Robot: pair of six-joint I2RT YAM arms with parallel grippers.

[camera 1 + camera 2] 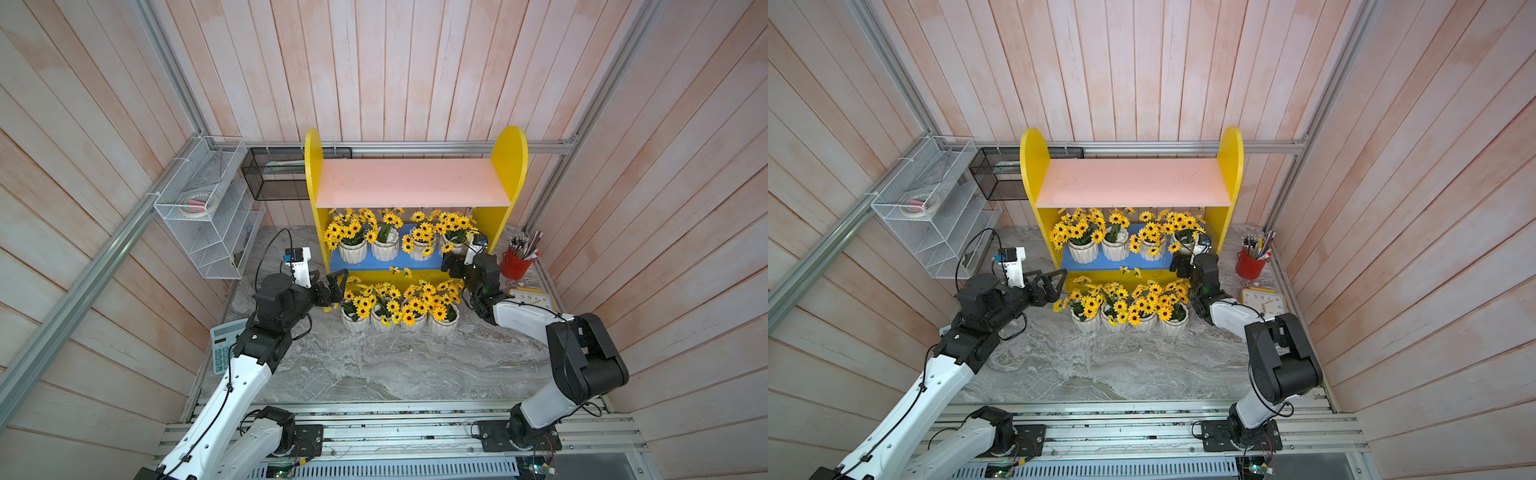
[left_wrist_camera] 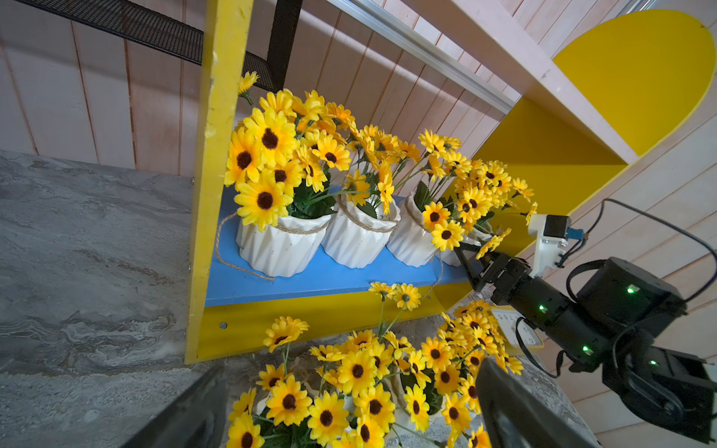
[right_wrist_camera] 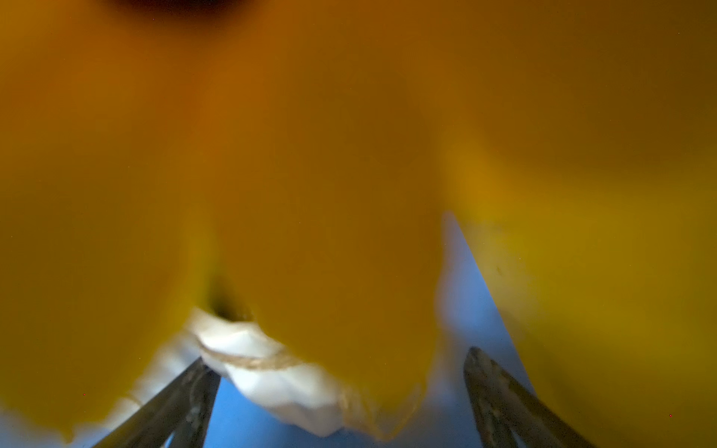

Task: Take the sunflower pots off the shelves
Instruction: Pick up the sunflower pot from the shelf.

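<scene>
Right gripper (image 1: 448, 266) released, straddling rightmost sunflower pot (image 3: 267, 382), frame centre-right; petals blind wrist view: off-centre squeeze could topple it. Left gripper (image 1: 338, 286) released.

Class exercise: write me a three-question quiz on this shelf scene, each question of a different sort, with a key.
1. How many sunflower pots stand on the blue lower board?
2. True or false: the pink upper board holds a pot.
3. Which arm reaches to the blue board's end pot nearest the red cup? A left; B right.
Key: 1 four; 2 false; 3 B, the right gripper, open.
</scene>
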